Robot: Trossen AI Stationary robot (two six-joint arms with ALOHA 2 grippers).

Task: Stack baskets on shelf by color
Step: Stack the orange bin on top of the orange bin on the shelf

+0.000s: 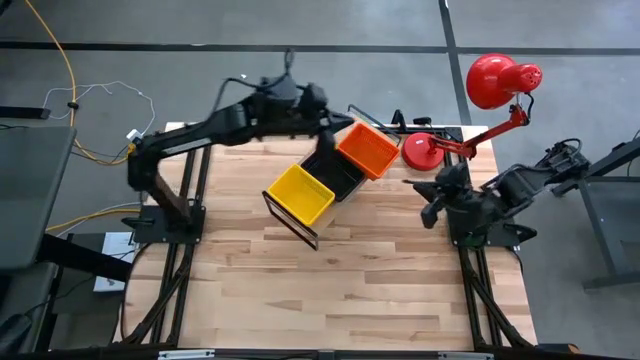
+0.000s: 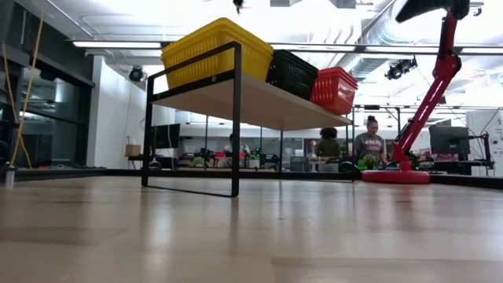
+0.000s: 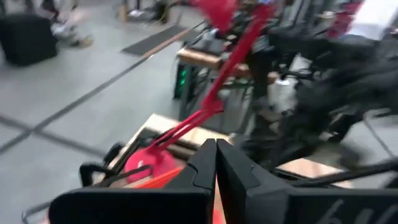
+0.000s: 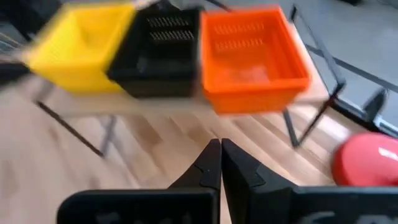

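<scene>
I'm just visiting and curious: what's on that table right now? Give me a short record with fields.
shelf: light-wood board on a black wire frame, standing on the table
baskets on shelf: yellow basket, black basket, orange basket, side by side in a row
lamp: red lamp, round base beside the shelf
left end effector: shut, empty, above the shelf
right end effector: shut, empty, facing the baskets

Yellow, black, orange baskets (image 1: 333, 172) — side by side on shelf (image 2: 259, 102)
</scene>
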